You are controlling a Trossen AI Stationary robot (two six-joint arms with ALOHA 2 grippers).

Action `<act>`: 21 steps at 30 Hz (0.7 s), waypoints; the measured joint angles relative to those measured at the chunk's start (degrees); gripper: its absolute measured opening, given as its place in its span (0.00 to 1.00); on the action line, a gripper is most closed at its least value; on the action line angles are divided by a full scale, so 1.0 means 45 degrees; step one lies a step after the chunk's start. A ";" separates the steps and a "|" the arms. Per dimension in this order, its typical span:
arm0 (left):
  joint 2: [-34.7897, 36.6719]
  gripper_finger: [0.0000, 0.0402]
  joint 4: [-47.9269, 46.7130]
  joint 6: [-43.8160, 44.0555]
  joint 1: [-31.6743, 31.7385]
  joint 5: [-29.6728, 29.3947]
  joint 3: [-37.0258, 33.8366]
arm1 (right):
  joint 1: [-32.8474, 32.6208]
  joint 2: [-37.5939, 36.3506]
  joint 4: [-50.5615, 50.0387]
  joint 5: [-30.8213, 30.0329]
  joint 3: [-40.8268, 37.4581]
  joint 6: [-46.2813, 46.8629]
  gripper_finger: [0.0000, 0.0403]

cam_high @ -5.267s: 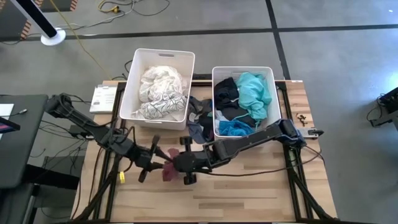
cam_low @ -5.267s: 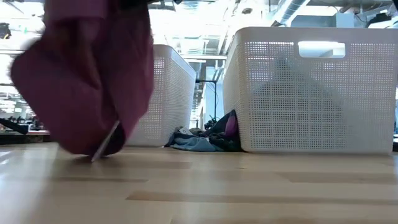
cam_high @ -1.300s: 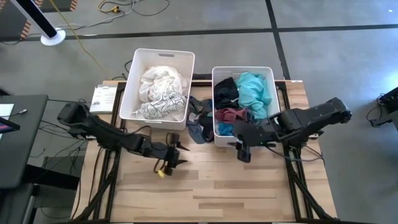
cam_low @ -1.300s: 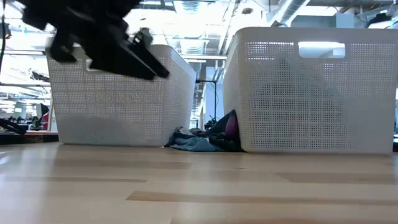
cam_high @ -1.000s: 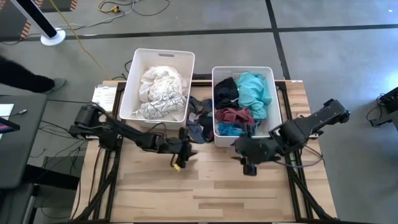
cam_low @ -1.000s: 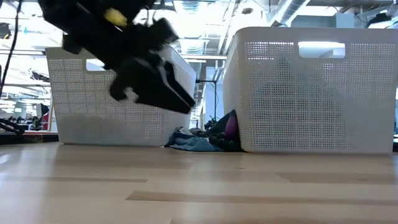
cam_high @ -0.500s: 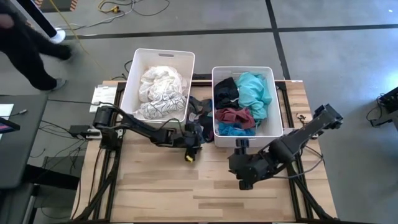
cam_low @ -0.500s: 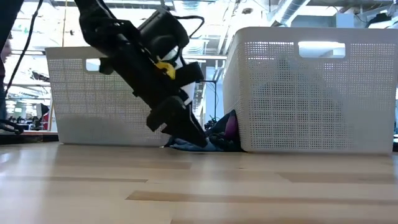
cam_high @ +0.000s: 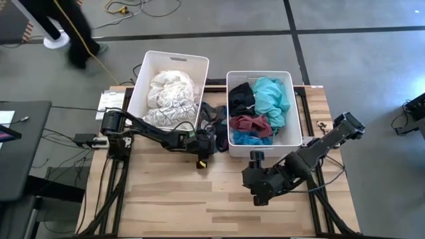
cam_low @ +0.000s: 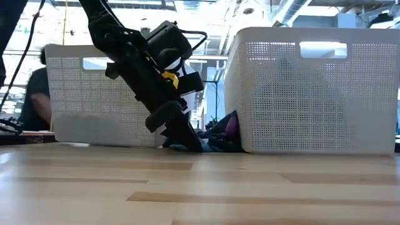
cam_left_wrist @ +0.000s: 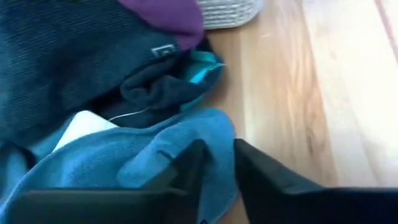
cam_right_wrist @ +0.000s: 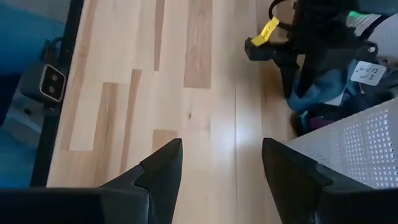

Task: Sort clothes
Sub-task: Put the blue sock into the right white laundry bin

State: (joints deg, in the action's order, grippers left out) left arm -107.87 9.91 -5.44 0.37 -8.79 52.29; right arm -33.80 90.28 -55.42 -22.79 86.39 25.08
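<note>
Most of the sorting looks done. The left bin (cam_high: pixel 141 72) is filled with white and cream clothes (cam_high: pixel 171 96), and the right bin (cam_high: pixel 291 85) is packed with teal, black, blue and maroon garments (cam_high: pixel 259 106). What is left is a small heap of dark and blue clothes (cam_high: pixel 211 125) lying on the table (cam_high: pixel 219 206) in the gap between the two bins.

That heap is being worked now. The left gripper (cam_high: pixel 204 147) is pressed down at its near edge, and in the left wrist view the fingers (cam_left_wrist: pixel 186 165) are seen nearly closed, with a fold of blue cloth (cam_left_wrist: pixel 124 162) pinched in the narrow gap between them. A firm hold is likely, though it cannot be confirmed as secure.

The right gripper (cam_high: pixel 257 192) is held over bare table, near and to the right of the heap, its fingers (cam_right_wrist: pixel 163 163) spread wide with nothing between them.

By this judgement, only the heap remains to be sorted, piece by piece.
</note>
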 joint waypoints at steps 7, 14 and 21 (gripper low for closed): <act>-0.0161 0.02 0.0223 -0.0449 -0.0612 0.0032 -0.0010 | -0.0098 0.0000 0.0767 -0.0005 0.0000 0.0000 0.58; 0.0541 0.01 -0.0033 -0.0458 -0.1509 0.0349 -0.0068 | -0.0501 0.0007 0.1340 -0.0007 -0.0004 0.0087 0.58; 0.2452 0.00 -0.0665 -0.0690 -0.2472 0.0083 -0.0061 | -0.0546 0.0872 0.1983 -0.0118 -0.0312 -0.0015 0.58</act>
State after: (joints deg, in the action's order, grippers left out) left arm -96.83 6.92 -8.55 -10.75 -8.41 52.02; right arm -36.26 94.21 -46.49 -23.32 84.98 25.02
